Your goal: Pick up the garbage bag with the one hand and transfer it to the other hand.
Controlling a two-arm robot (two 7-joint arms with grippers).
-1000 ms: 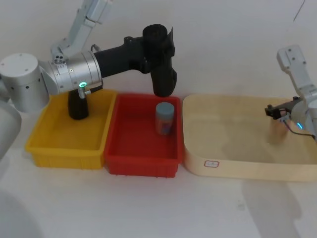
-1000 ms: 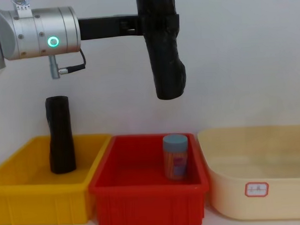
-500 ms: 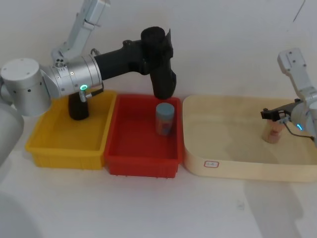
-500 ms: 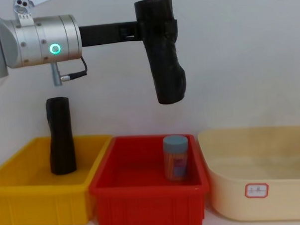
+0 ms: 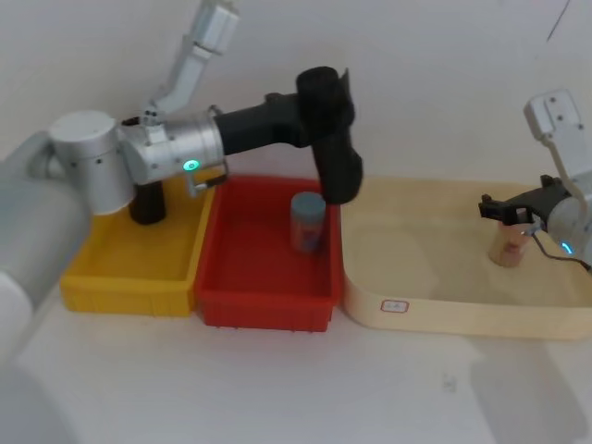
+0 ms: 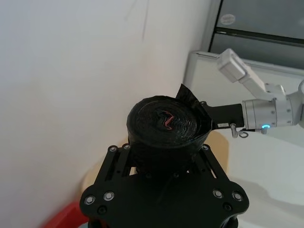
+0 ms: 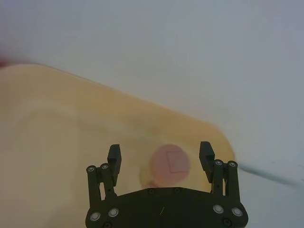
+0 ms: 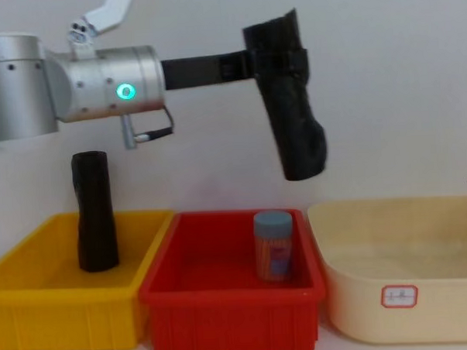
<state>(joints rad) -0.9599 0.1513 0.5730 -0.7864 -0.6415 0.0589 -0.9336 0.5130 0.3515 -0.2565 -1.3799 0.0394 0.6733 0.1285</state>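
My left gripper [image 5: 324, 118], on the wrist with the green ring light, is shut on the upper part of the garbage bag [image 5: 339, 171], a black matte roll. The roll hangs tilted in the air above the seam between the red bin [image 5: 231, 291] and the beige tub [image 5: 444, 314]. In the chest view the garbage bag [image 8: 298, 137] leans to the right below the left gripper [image 8: 279, 64]. The left wrist view looks at its ragged end with a red mark [image 6: 167, 119]. My right gripper [image 5: 499, 209], blue-lit, stands open over the tub's right side, apart from the bag; the right gripper [image 7: 160, 153] has nothing between its fingers.
A second black roll [image 8: 94, 212] stands upright in the yellow bin [image 8: 61, 318]. A blue-lidded jar [image 8: 273, 244] stands in the red bin. A small pinkish cylinder [image 7: 170, 164] stands in the beige tub under the right gripper.
The left arm has carried the garbage bag to the right, from over the red bin toward the tub, tilting it more. The right gripper has edged a little left.
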